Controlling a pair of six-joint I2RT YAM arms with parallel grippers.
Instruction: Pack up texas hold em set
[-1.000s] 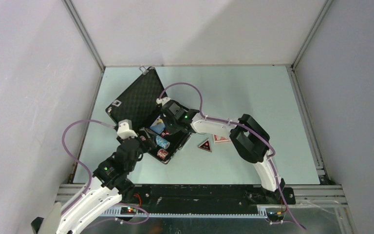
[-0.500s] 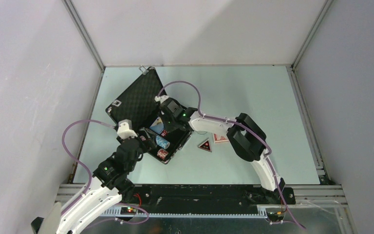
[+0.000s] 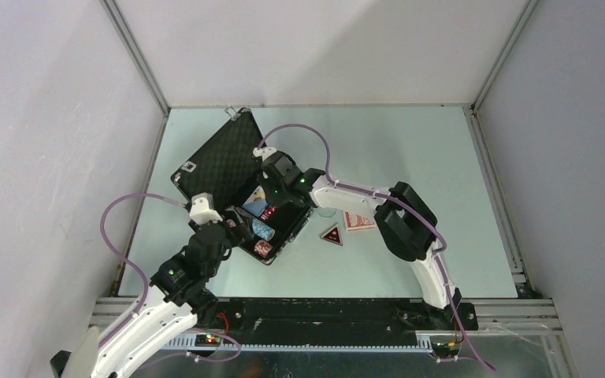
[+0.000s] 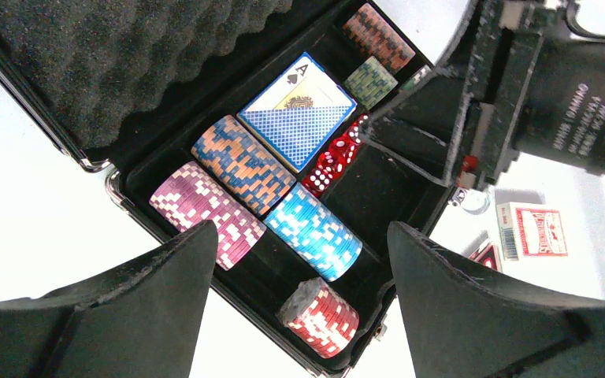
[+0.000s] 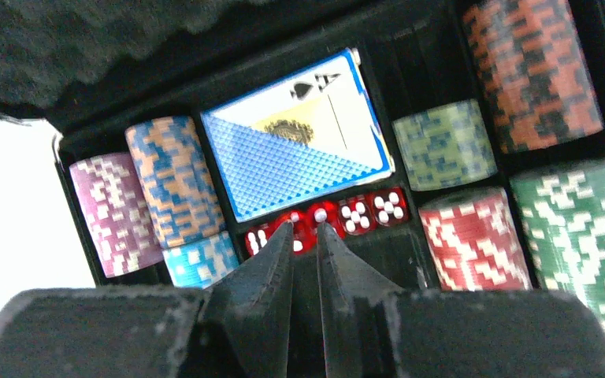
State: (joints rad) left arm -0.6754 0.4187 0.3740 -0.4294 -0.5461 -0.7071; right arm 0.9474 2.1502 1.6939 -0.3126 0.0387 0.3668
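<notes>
The black briefcase (image 3: 220,161) lies open at the left, foam lid (image 4: 126,63) up. In its tray lie a blue card deck (image 5: 295,150), a row of red dice (image 5: 362,211) and several chip stacks (image 4: 315,232). My right gripper (image 5: 306,228) hangs over the tray, jaws almost together, tips just above the dice; nothing shows between them. My left gripper (image 4: 301,232) is open wide and empty above the near end of the case. A red card deck (image 3: 358,221) and a black-red triangle (image 3: 332,235) lie on the table right of the case.
The red deck (image 4: 537,231) and the triangle's corner (image 4: 484,253) lie beyond the case's right rim, beside a small clear round piece (image 4: 473,201). The right arm's elbow (image 3: 406,224) stands over the table's right half. Grey walls enclose the table.
My right gripper has moved a little up and to the far side over the tray, uncovering more of the red deck. The left arm has not moved.
</notes>
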